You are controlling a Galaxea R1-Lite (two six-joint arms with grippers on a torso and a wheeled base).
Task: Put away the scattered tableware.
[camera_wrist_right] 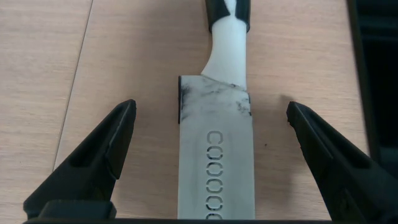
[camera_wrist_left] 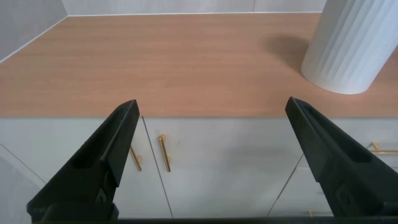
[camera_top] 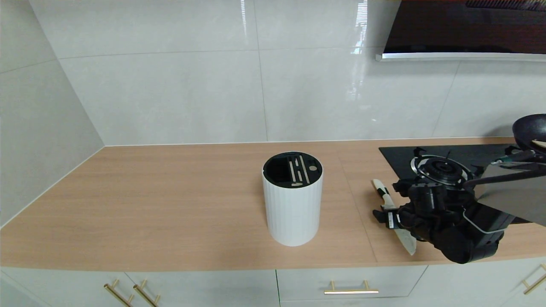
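A knife [camera_top: 388,204] with a pale blade and a white-and-black handle lies flat on the wooden counter [camera_top: 170,204], right of a white ribbed cylindrical holder [camera_top: 292,204] whose black top has several slots. My right gripper [camera_top: 389,200] hangs just above the knife, open, one finger on each side. In the right wrist view the knife [camera_wrist_right: 216,155] runs between the spread fingers [camera_wrist_right: 106,155] of the right gripper [camera_wrist_right: 210,112], at the point where blade meets handle. My left gripper [camera_wrist_left: 211,115] is open and holds nothing, in front of the counter edge, with the holder [camera_wrist_left: 351,43] off to one side.
A black gas hob [camera_top: 396,155] with a burner [camera_top: 441,168] sits right of the knife, a dark pan [camera_top: 531,130] at its far end. A range hood [camera_top: 465,30] hangs above. Cabinet fronts with brass handles [camera_wrist_left: 163,152] run under the counter. Tiled walls close the back and left.
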